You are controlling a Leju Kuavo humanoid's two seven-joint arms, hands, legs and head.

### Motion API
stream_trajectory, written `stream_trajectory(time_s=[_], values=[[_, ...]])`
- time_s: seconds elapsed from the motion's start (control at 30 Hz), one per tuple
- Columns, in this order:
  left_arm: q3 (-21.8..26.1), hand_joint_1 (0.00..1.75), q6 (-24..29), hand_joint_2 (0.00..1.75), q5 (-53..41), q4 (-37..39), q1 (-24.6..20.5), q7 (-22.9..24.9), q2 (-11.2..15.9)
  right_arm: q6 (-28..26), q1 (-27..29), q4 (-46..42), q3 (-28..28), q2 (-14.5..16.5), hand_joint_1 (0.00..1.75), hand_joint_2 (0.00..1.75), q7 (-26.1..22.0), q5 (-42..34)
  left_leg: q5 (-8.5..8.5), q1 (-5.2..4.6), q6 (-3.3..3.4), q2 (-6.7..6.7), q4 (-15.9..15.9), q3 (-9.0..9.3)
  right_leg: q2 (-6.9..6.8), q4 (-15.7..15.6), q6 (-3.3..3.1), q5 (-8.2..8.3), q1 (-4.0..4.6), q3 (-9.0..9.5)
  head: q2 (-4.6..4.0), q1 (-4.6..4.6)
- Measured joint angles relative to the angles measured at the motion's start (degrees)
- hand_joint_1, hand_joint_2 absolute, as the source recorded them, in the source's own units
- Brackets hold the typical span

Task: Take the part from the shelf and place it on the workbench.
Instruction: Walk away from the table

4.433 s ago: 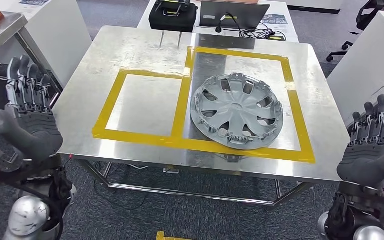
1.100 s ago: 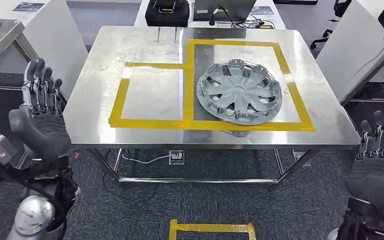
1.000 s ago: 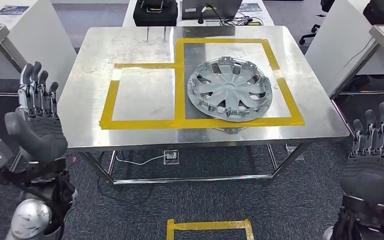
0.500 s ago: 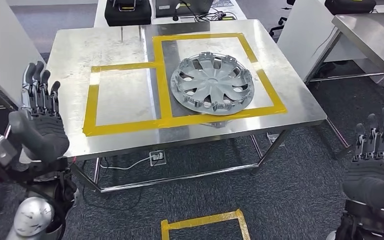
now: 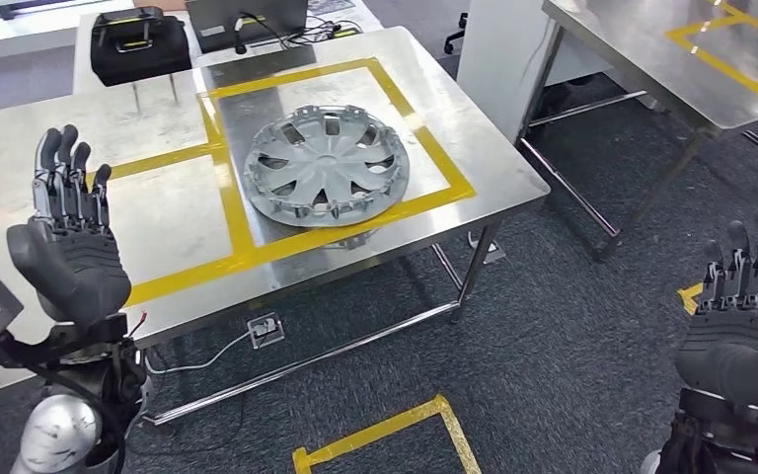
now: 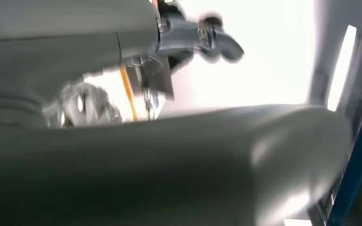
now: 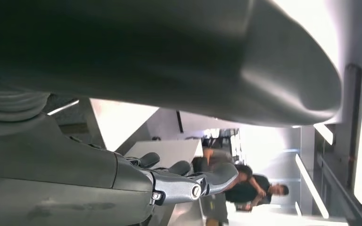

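Where tape marks the workbench (image 5: pixel 474 163), one hubcap (image 5: pixel 327 165), seemingly flat.

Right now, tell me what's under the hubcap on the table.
The hubcap lies on the steel table, inside the larger yellow tape rectangle. Bare metal shows through its openings; the surface beneath its solid parts is covered.

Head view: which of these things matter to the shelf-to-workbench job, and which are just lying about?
Job:
hubcap, lying inside the yellow tape frame
workbench
left hand, raised, holding nothing
right hand, raised, holding nothing

Lying about:
black case
laptop with cables
second table
floor tape
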Motion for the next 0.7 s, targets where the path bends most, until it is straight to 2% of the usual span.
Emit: stream_trajectory(time_s=[0.03,0.07,0.1,0.13,0.17,0.2,0.23,0.3,0.33,0.37,0.43,0.47,0.5,0.53,0.57,0.6,0.63,0.7], values=[[0.0,0.0,0.1,0.0,0.0,0.0,0.1,0.0,0.0,0.0,0.1,0.0,0.0,0.0,0.0,0.0,0.0,0.0,0.53,-0.03,0.08,-0.15,0.5,-0.62,0.9,0.1,0.02,-0.01,0.03,-0.02,0.0,-0.27],[0.0,0.0,0.2,0.0,0.0,0.1,0.1,0.0,0.0,-0.1,0.1,0.0,0.0,0.0,0.0,0.0,0.0,-0.1,2.1,-0.05,0.2,-0.32,-1.3,-0.15,1.81,0.2,0.07,-0.05,0.05,-0.03,0.0,-0.5],[0.0,0.0,0.2,0.0,0.1,0.1,0.1,0.0,0.0,-0.1,0.1,0.0,0.0,0.0,0.0,0.0,0.0,-0.1,4.35,-0.01,0.36,-0.84,-4.8,1.31,2.69,0.4,0.19,-0.13,0.04,-0.03,0.0,-0.71],[0.0,0.0,0.3,0.0,0.1,0.1,0.0,0.0,0.0,-0.2,0.1,0.0,0.0,0.0,0.0,0.0,0.0,-0.1,6.22,0.11,0.53,-2.13,-8.9,3.14,3.51,0.6,0.4,-0.27,0.03,-0.12,0.0,-0.9],[0.0,0.0,0.3,0.0,0.2,0.1,0.0,0.0,0.0,-0.2,0.1,0.0,0.0,0.0,0.0,0.0,0.0,-0.2,7.35,0.28,0.62,-3.39,-12.3,4.96,4.27,1.0,0.68,-0.45,0.04,-0.35,0.0,-1.0],[0.0,0.0,0.3,0.0,0.3,0.1,0.0,0.0,0.0,-0.3,0.2,0.0,0.0,0.0,0.0,0.0,0.0,-0.2,7.77,0.39,0.71,-4.39,-14.5,6.16,4.91,1.3,1.0,-0.54,-0.01,-0.64,0.0,-1.02],[0.0,0.0,0.3,0.0,0.3,0.0,-0.1,0.0,0.0,-0.4,0.2,0.0,-0.1,0.0,0.0,0.0,0.0,-0.3,7.57,0.38,0.83,-4.82,-15.4,6.75,5.56,1.5,1.36,-0.56,-0.11,-0.98,0.0,-1.01],[0.0,0.0,0.4,0.0,0.3,0.1,-0.1,0.3,-0.1,-0.7,0.4,0.0,-0.3,-0.1,0.0,0.0,0.0,-0.3,7.6,0.3,1.16,-3.66,-15.7,7.0,6.53,1.6,1.99,-0.41,-0.39,-1.72,0.0,-1.0],[0.0,0.0,0.5,0.0,0.3,0.1,-0.2,0.5,-0.1,-0.8,0.5,0.0,-0.5,-0.1,0.0,0.0,0.0,-0.3,7.64,0.34,1.37,-2.97,-15.8,7.11,5.69,2.1,2.33,-0.59,-0.32,-2.2,0.0,-0.94],[0.0,0.0,0.5,0.0,0.3,0.1,-0.2,0.6,-0.1,-0.9,0.6,0.0,-0.7,-0.2,0.0,0.0,0.0,-0.3,7.65,0.43,1.61,-2.27,-15.9,7.25,3.96,3.4,2.65,-1.2,-0.19,-3.04,0.0,-0.65],[0.0,0.0,0.5,0.0,0.2,0.1,-0.2,0.6,-0.1,-1.0,0.5,-0.1,-1.0,-0.3,0.0,0.0,0.0,-0.3,7.49,0.41,2.0,-0.81,-16.0,7.47,-0.22,9.2,3.26,-3.76,-0.1,-6.09,0.0,0.11],[0.0,0.0,0.5,0.0,0.2,0.1,-0.2,0.6,-0.1,-1.0,0.6,-0.1,-1.1,-0.3,0.0,0.0,0.0,-0.3,7.35,0.33,2.16,-0.02,-16.0,7.49,-1.25,13.0,3.47,-5.19,-0.29,-8.13,0.0,0.47],[0.0,0.0,0.5,0.0,0.2,0.1,-0.1,0.6,-0.1,-1.0,0.6,0.0,-1.1,-0.3,0.0,0.0,0.0,-0.3,7.22,0.27,2.23,0.79,-16.0,7.53,-1.58,16.1,3.58,-6.07,-0.46,-9.84,0.0,0.66],[0.0,0.0,0.5,0.0,0.2,0.1,-0.1,0.6,-0.1,-1.1,0.7,0.0,-1.1,-0.3,0.0,0.0,0.0,-0.3,7.05,0.21,2.24,1.63,-16.0,7.61,-1.7,17.5,3.6,-6.02,-0.58,-10.72,0.0,0.87],[0.0,0.0,0.5,0.0,0.1,0.1,-0.1,0.6,-0.1,-1.1,0.8,0.0,-1.2,-0.3,0.0,0.0,0.0,-0.3,6.87,0.15,2.23,2.46,-16.0,7.76,-1.8,16.8,3.52,-5.0,-0.63,-10.48,0.0,1.08],[0.0,0.0,0.6,0.0,0.1,0.2,-0.1,0.6,-0.1,-1.1,0.8,0.0,-1.3,-0.3,0.0,0.0,0.0,-0.3,6.66,0.07,2.17,3.27,-16.0,8.02,-2.11,13.8,3.31,-3.17,-0.59,-9.03,0.0,1.29],[0.0,0.0,0.6,0.0,0.1,0.2,-0.1,0.6,-0.1,-1.2,0.8,0.0,-1.4,-0.3,0.0,0.0,0.0,-0.3,6.43,-0.02,2.09,4.03,-16.0,8.34,-3.11,9.6,2.93,-1.41,-0.38,-6.96,0.0,1.48],[0.0,0.0,0.6,0.0,0.0,0.2,-0.2,0.6,-0.1,-1.2,0.7,-0.1,-1.6,-0.3,0.0,0.0,0.0,-0.3,6.01,-0.33,1.76,5.37,-16.1,8.82,-5.61,3.2,1.9,0.3,0.44,-3.41,0.0,1.61]])
